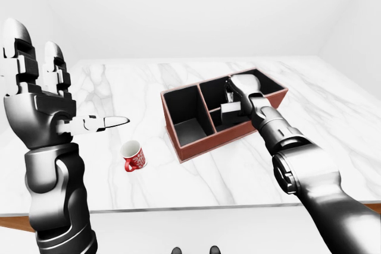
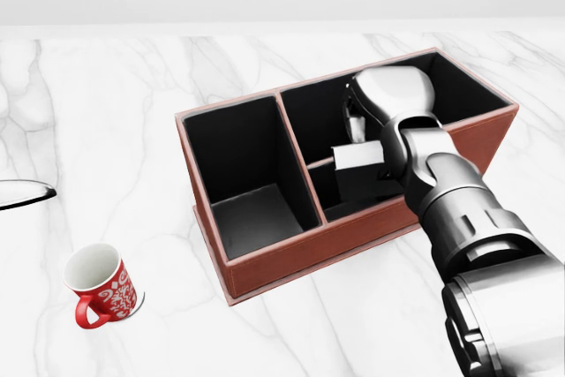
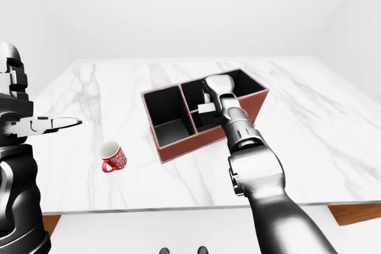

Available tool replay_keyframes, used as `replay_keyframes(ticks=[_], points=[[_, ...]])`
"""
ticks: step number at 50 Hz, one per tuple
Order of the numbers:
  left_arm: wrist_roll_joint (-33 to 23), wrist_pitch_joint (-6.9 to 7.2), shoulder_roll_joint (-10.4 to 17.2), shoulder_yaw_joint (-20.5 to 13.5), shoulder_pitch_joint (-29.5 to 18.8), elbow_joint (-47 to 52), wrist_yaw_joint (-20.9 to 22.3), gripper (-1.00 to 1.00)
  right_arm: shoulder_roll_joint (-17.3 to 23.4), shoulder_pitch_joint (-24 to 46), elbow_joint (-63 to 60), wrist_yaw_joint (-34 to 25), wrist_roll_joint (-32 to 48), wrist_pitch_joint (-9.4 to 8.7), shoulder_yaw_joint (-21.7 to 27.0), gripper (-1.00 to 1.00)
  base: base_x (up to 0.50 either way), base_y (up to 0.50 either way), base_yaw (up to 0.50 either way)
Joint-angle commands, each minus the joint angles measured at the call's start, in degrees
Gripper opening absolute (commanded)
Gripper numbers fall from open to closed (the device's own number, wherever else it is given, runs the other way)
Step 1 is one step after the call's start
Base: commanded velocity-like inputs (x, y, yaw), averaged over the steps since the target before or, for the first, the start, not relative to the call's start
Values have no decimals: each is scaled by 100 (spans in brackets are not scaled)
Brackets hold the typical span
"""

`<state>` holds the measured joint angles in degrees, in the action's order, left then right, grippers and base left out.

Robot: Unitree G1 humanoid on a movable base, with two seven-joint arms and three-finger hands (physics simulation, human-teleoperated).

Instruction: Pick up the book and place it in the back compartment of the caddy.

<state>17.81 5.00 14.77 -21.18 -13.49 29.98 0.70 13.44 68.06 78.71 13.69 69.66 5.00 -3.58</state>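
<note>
— Where is the book (image 2: 359, 157)?

— Inside the caddy (image 2: 265, 258), in the middle section, just beside the low divider in the head view. It stands tilted, its pale edge up, dark cover below. Whether it sits in the upper or lower part I cannot tell.

— And the right hand (image 2: 357, 121)?

— Down in that section, right at the book's top. The wrist hides the fingers, so I cannot tell whether they grip it.

— The left hand (image 1: 41, 96)?

— Raised at the left of the left-eye view, fingers spread, holding nothing.

— Anything else on the table (image 2: 106, 130)?

— A red mug (image 2: 101, 284), well left of the caddy.
</note>
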Motion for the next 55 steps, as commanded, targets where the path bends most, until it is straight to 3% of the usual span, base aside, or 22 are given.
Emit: replay_keyframes(ticks=[1,41,42,43,55], points=[[7,0,1,6,3,5,-7,100,-10,88,-77,310,242,0,17,-100,0,0,0],[57,0,9,-32,16,93,-5,100,-95,-137,-36,487,351,0,55,-100,0,0,0],[57,0,11,-32,12,90,-6,100,-92,-116,-41,447,323,0,78,-52,0,0,0],[50,0,5,-23,20,77,-1,100,-95,-97,-45,450,277,0,112,100,0,0,0],[37,0,-8,5,22,85,13,100,-61,-163,-44,408,238,0,87,100,0,0,0]])
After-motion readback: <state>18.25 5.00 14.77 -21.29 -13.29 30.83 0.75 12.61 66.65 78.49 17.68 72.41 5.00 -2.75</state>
